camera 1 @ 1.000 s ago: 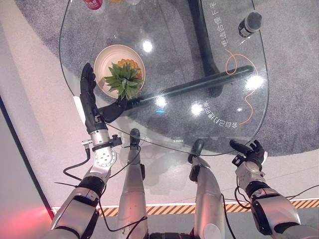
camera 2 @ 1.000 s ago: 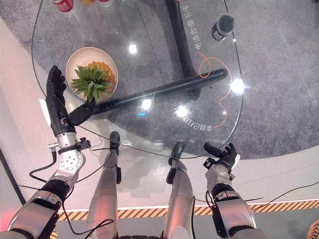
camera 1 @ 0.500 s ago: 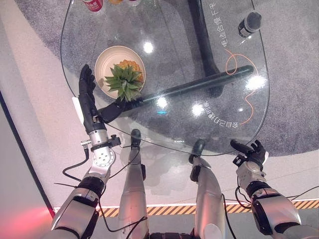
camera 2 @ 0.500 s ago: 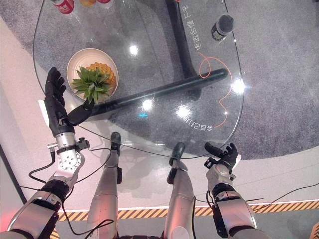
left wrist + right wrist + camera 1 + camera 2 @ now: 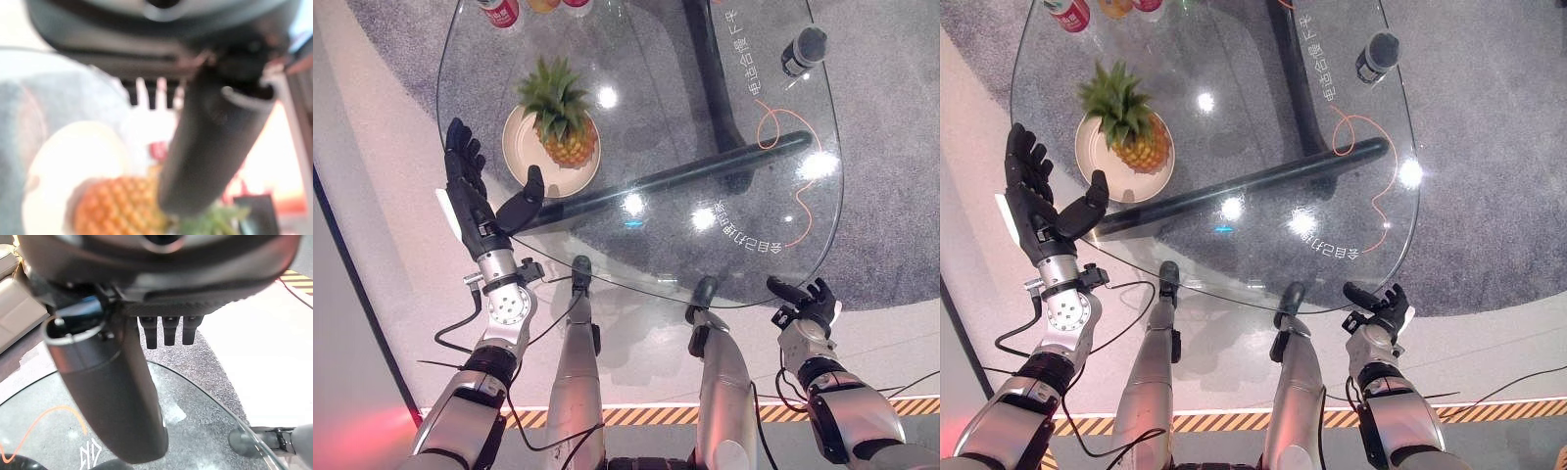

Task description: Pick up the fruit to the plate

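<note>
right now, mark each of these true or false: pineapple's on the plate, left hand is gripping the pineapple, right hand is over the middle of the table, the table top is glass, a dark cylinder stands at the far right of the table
1. The pineapple sits on the plate. True.
2. The left hand grips the pineapple. False: its fingers are straight and open, beside the plate at the table's edge, apart from the fruit.
3. The right hand is over the middle of the table. False: it is at the near right edge, holding nothing.
4. The table has a glass top. True: the floor and the dark base show through it.
5. A dark cylinder stands at the table's far right. True.
</note>
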`<state>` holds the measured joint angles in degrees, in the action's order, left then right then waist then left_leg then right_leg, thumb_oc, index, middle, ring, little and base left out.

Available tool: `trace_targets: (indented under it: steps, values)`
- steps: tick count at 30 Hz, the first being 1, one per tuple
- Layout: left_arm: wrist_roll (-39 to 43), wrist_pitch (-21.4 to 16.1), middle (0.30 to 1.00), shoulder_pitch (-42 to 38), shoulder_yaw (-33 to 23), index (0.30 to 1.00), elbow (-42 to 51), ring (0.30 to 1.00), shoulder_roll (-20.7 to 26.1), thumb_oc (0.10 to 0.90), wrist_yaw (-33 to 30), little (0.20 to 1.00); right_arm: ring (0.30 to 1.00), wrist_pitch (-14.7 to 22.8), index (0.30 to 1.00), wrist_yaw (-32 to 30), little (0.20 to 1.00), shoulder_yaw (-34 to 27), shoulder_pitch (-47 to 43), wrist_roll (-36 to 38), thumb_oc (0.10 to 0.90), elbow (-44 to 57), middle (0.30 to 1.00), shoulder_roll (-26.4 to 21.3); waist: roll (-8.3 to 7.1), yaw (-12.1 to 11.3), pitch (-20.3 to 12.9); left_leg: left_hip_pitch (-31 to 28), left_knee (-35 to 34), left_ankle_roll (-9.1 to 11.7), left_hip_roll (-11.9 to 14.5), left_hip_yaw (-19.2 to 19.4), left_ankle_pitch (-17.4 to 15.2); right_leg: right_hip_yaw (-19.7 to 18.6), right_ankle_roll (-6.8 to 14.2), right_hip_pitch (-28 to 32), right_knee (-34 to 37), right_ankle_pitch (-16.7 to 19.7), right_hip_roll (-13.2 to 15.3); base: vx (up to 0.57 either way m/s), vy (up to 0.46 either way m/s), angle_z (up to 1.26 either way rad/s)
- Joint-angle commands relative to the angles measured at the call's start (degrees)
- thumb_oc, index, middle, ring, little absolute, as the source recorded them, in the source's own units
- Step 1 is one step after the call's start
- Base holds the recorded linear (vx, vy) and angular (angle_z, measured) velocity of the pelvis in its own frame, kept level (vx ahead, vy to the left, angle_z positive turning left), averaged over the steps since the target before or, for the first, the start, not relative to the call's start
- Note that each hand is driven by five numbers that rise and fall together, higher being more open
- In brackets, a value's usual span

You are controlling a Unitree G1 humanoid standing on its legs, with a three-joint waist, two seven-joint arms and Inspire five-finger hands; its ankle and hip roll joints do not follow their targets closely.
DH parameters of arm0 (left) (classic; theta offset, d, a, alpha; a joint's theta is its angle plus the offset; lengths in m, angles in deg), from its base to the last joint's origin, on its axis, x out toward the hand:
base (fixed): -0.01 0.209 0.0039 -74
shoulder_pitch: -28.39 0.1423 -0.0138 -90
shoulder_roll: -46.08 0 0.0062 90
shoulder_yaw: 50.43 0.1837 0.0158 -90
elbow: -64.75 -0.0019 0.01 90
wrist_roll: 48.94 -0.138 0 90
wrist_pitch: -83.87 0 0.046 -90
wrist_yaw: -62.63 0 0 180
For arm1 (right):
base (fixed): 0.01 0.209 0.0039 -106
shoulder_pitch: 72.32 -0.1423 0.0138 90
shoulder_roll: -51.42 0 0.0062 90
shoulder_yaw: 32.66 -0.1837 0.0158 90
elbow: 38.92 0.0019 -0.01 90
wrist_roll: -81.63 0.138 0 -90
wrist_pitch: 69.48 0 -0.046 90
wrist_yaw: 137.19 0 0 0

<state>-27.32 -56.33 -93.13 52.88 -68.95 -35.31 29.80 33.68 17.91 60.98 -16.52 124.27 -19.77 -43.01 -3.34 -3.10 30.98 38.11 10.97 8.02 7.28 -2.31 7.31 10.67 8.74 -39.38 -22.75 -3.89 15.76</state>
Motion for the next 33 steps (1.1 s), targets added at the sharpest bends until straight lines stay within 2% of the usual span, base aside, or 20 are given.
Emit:
trace_targets:
  steps: [1,9,21,25,28,32,33]
  values:
    - [0.3,-4.3,0.900,-3.4,-4.5,0.900,5.7,0.900,0.0,0.800,0.1,0.900,0.900,0.6,0.900,-1.4,0.900,-2.0,4.2,-1.9,0.800,0.6,0.900,-5.4,0.90,-0.6,-1.2,0.9,7.6,-2.8,-1.9,0.3,-8.0,0.1,-1.4,2.0,3.6,4.8,-2.4,0.00,0.000,0.00]
    - [-0.1,-4.2,0.900,-4.1,-4.2,0.900,7.9,0.900,0.1,0.800,0.7,0.900,0.900,0.8,0.900,-1.7,0.900,-2.0,4.7,-2.1,0.800,1.0,0.900,-5.0,0.96,-0.5,-1.2,0.7,7.7,-2.9,-1.9,0.3,-8.1,0.1,-1.5,2.2,3.6,4.8,-2.3,0.00,0.000,0.00]
    - [-1.5,-0.6,0.900,-1.8,-4.6,0.900,6.4,0.900,0.6,0.800,-1.3,0.900,0.900,0.8,0.900,-1.3,0.900,-2.6,5.6,-2.2,0.800,0.9,0.900,-5.1,1.32,-0.7,-1.2,-0.3,6.1,-2.9,-2.0,0.5,-7.0,0.2,-1.4,3.0,4.4,5.3,-2.3,0.00,0.000,0.00]
    - [3.4,3.7,0.900,1.1,-5.6,0.900,5.5,0.900,0.9,0.800,0.7,0.900,0.900,1.2,0.900,-0.9,0.900,-3.1,7.5,-2.6,0.800,1.3,0.900,-5.3,1.90,-0.9,-1.2,-2.6,4.6,-2.8,-2.0,0.8,-6.5,0.3,-1.1,5.0,5.5,5.6,-1.9,0.00,0.000,0.00]
    - [7.5,7.7,0.900,3.1,-6.5,0.900,4.2,0.900,1.3,0.800,5.0,0.900,0.900,1.1,0.900,-0.5,0.900,-3.6,8.6,-3.3,0.800,1.3,0.900,-5.2,2.26,-0.9,-1.2,-5.3,3.6,-2.5,-1.7,1.2,-6.7,0.5,-0.9,7.4,6.2,5.2,-1.7,0.00,0.000,0.00]
    - [11.3,11.3,0.900,7.3,-8.4,0.900,1.8,0.900,1.4,0.800,8.5,0.900,0.900,-0.3,0.900,1.1,0.900,-4.6,11.8,-5.1,0.800,1.8,0.900,-5.0,2.76,-0.9,-1.2,-11.6,-0.1,-2.1,-1.5,2.2,-5.5,0.8,-0.2,13.7,8.9,5.6,-1.2,0.00,0.007,-0.01]
    - [11.6,13.2,0.900,8.2,-8.9,0.900,1.0,0.900,1.3,0.800,9.5,0.900,0.900,-0.7,0.900,2.7,0.900,-5.1,12.8,-5.9,0.800,1.6,0.900,-4.9,2.82,-0.9,-1.2,-13.3,-1.5,-2.1,-1.5,2.5,-4.7,0.9,0.0,15.4,10.1,6.2,-1.1,0.01,0.027,-0.06]
